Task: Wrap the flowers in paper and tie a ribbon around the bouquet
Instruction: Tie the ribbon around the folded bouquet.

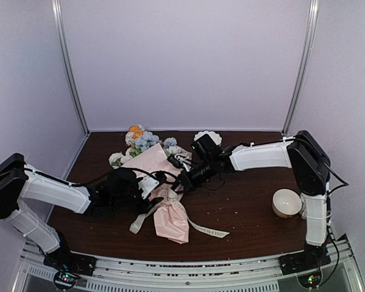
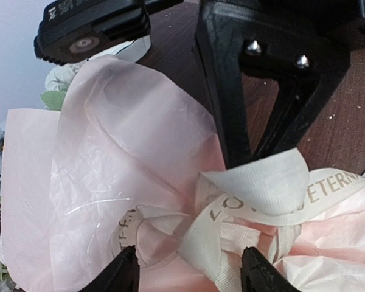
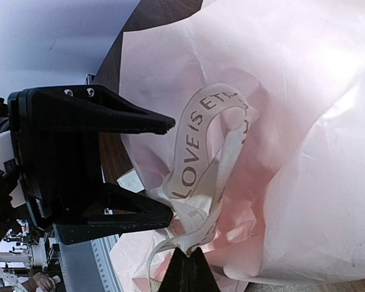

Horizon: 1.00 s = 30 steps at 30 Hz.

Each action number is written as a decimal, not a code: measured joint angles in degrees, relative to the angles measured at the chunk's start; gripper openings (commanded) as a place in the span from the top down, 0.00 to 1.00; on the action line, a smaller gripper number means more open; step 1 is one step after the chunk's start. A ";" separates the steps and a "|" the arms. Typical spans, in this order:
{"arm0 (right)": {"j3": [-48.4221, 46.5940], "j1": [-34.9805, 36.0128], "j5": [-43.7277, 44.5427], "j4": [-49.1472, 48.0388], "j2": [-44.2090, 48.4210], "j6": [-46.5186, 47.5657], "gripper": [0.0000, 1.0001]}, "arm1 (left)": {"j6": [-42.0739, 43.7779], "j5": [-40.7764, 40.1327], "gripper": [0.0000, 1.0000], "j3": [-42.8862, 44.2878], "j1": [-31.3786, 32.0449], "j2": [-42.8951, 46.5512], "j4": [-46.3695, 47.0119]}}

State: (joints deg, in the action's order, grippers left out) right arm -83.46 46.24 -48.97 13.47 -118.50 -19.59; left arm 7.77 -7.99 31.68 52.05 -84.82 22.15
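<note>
Bouquet [image 1: 161, 182] lies on its side on the dark brown table [image 1: 249, 182], a little left of the middle. The flowers [image 1: 143, 141] point to the far edge and the crumpled lower end points to me. The pale pink paper [image 2: 109, 152] is folded around the stems, and the cream ribbon [image 2: 261, 188] with printed letters goes around the narrow part of the bouquet, where it makes a loose loop and a knot. One tail of it runs out to the right over the table, and another lies to the near left beside the paper. My left gripper [image 2: 191, 271] hangs over this knot with its fingers apart, one on each side of the knot, and I see nothing held between them. My right gripper [image 3: 185, 255] comes in from the other side; its fingertips are pressed together, and as far as I can see they pinch a strand of the ribbon just under the loop. The two grippers are very near each other above the cinched part. A cream bowl [image 1: 287, 202] stands well apart at the right, near the right arm, and a small white dish [image 1: 208, 136] is at the far edge.
</note>
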 measured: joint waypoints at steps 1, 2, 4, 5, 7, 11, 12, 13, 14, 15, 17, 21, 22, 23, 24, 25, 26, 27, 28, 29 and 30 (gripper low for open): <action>0.00 0.00 -0.02 0.02 0.00 0.00 1.00 | 0.26 0.26 0.40 0.46 0.00 0.00 -0.52; 0.00 0.00 -0.02 0.02 0.02 0.02 1.00 | 0.57 0.55 0.40 1.22 0.00 0.00 -1.29; 0.00 0.00 -0.02 0.02 0.02 0.02 1.00 | 1.25 0.96 0.40 2.99 0.00 -0.07 -2.12; 0.00 0.00 -0.02 0.02 0.02 0.02 1.00 | 1.62 1.20 0.40 3.96 0.00 -0.15 -2.27; 0.04 0.04 -0.02 0.02 0.02 0.02 1.00 | 2.25 1.70 0.39 5.64 0.00 -0.59 -2.32; 0.11 0.04 -0.02 0.02 0.02 0.02 1.00 | 3.78 3.87 0.39 8.26 0.00 -2.36 -3.04; 0.11 0.04 0.07 0.04 0.04 0.02 1.00 | 4.07 4.31 0.40 8.85 0.00 -2.97 -3.37; 0.22 0.04 0.37 0.28 0.09 -0.02 1.00 | 4.31 4.74 0.41 9.46 0.00 -3.63 -3.80; 0.33 0.02 0.39 0.35 0.09 0.00 1.00 | 4.42 5.31 0.43 9.90 0.00 -4.15 -3.96; 0.42 -0.02 0.39 0.35 0.11 0.00 1.00 | 4.59 5.73 0.45 10.19 0.00 -4.63 -4.22; 0.57 -0.11 0.46 0.37 0.22 0.02 1.00 | 4.76 6.99 0.52 10.21 0.00 -4.98 -4.87; 0.59 -0.02 0.48 0.35 0.24 0.02 1.00 | 4.87 8.92 0.69 10.21 0.02 -5.03 -5.90; 0.59 -0.02 0.46 0.35 0.24 0.00 1.00 | 5.01 9.27 0.72 10.23 0.02 -5.07 -6.01; 0.59 -0.02 0.48 0.35 0.24 0.00 1.00 | 4.94 9.60 0.77 10.21 0.02 -5.09 -6.08; 0.59 -0.02 0.48 0.35 0.24 0.00 1.00 | 5.01 9.97 0.81 10.21 0.02 -5.11 -6.16; 0.59 -0.02 0.48 0.35 0.24 0.00 1.00 | 4.98 10.32 0.87 10.21 0.02 -5.11 -6.21; 0.59 -0.02 0.55 0.35 0.24 0.00 1.00 | 5.05 10.62 0.96 10.21 0.02 -5.11 -6.25; 0.59 -0.04 0.57 0.35 0.26 0.00 1.00 | 4.85 10.80 1.00 10.23 0.02 -5.11 -6.25; 0.59 -0.02 0.72 0.57 0.26 0.07 1.00 | 4.79 10.86 1.00 10.21 0.02 -5.11 -6.27; 0.61 -0.04 0.81 0.68 0.26 0.04 1.00 | 5.07 10.99 1.00 10.23 0.00 -5.11 -6.27; 0.61 -0.04 0.94 0.72 0.26 0.04 1.00 | 5.11 11.06 1.00 10.23 0.00 -5.11 -6.29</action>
State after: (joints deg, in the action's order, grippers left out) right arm -82.85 46.19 -48.03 14.20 -118.24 -19.55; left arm 12.88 3.07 41.91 52.05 -89.93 15.86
